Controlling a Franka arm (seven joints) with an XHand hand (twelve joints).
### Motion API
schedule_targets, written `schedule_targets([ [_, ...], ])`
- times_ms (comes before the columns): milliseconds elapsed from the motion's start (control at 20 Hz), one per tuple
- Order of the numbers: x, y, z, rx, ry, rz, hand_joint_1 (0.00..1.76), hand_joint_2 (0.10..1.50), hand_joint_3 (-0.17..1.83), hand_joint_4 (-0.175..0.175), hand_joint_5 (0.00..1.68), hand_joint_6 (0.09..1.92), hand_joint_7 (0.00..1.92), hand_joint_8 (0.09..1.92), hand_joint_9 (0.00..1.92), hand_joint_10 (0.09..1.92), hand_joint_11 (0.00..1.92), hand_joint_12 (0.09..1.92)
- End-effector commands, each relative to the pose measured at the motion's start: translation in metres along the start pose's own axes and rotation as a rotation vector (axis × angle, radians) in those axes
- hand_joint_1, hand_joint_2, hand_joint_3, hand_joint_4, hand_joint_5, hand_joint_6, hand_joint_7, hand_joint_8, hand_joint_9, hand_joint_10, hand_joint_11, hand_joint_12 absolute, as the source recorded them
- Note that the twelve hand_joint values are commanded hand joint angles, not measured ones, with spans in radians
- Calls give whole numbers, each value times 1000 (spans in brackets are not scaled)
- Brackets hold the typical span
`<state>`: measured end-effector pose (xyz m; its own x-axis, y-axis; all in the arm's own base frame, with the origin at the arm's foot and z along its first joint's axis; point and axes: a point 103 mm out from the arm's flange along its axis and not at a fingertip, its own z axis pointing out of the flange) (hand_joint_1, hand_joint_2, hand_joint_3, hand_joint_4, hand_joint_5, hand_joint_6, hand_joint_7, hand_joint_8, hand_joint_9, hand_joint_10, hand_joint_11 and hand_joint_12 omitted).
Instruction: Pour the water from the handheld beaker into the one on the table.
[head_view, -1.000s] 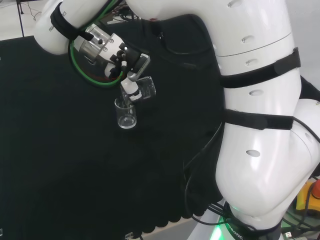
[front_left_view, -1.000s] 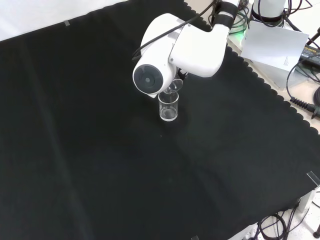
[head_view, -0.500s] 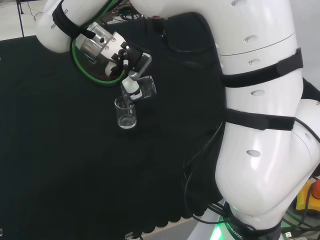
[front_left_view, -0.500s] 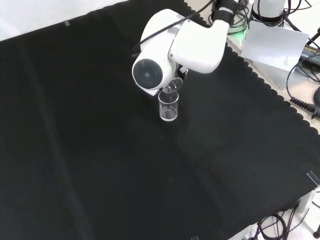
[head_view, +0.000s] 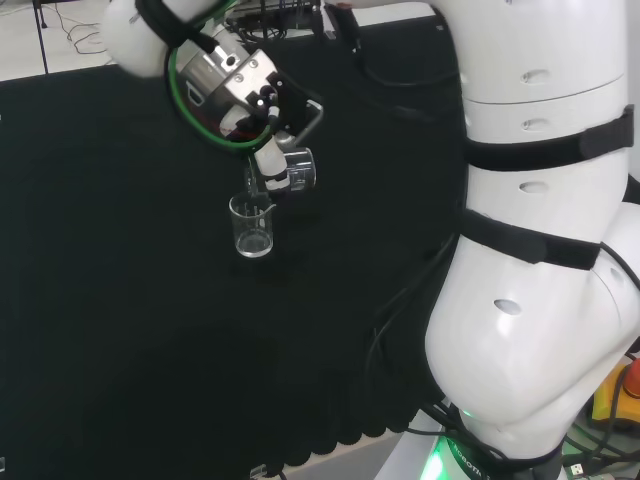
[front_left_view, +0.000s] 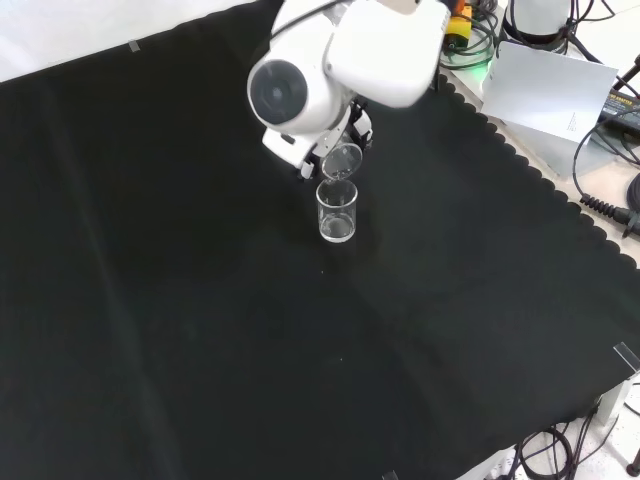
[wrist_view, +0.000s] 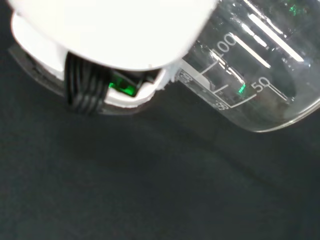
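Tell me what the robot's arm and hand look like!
The arm is big, white and rounded, with black straps around it. A green cable loops by a silver wrist. The hand is black and white. In the front view, one white link has a round grey cap.

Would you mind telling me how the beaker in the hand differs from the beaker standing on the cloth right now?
The handheld beaker is tipped over toward its side, while the beaker on the cloth stands upright. The handheld beaker is held in the air by the hand; the beaker on the cloth stands free just below its mouth. Both are clear beakers.
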<state>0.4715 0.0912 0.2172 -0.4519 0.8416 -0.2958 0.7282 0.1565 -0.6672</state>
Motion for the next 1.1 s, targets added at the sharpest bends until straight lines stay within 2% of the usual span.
schedule_targets([
  [50,-30,-6,11,-100,220,-64,1449,434,987,-175,1199,800,1342,740,1498,612,1164,792],
  [250,-45,-7,19,-150,344,-109,1449,434,987,-175,1199,800,1342,740,1498,613,1163,793],
  [500,-49,-8,23,-220,428,-171,1449,435,985,-175,1199,799,1343,740,1495,614,1162,793],
  [700,-44,-5,24,-238,447,-208,1449,437,983,-175,1198,799,1342,741,1493,614,1161,793],
  [950,-41,1,23,-234,442,-219,1449,438,981,-175,1198,800,1341,742,1492,613,1160,794],
  [1050,-45,2,23,-263,459,-226,1449,438,980,-175,1198,800,1340,742,1492,614,1159,794],
  [1100,-51,2,24,-315,498,-271,1449,438,980,-175,1198,800,1340,742,1492,614,1159,794],
])
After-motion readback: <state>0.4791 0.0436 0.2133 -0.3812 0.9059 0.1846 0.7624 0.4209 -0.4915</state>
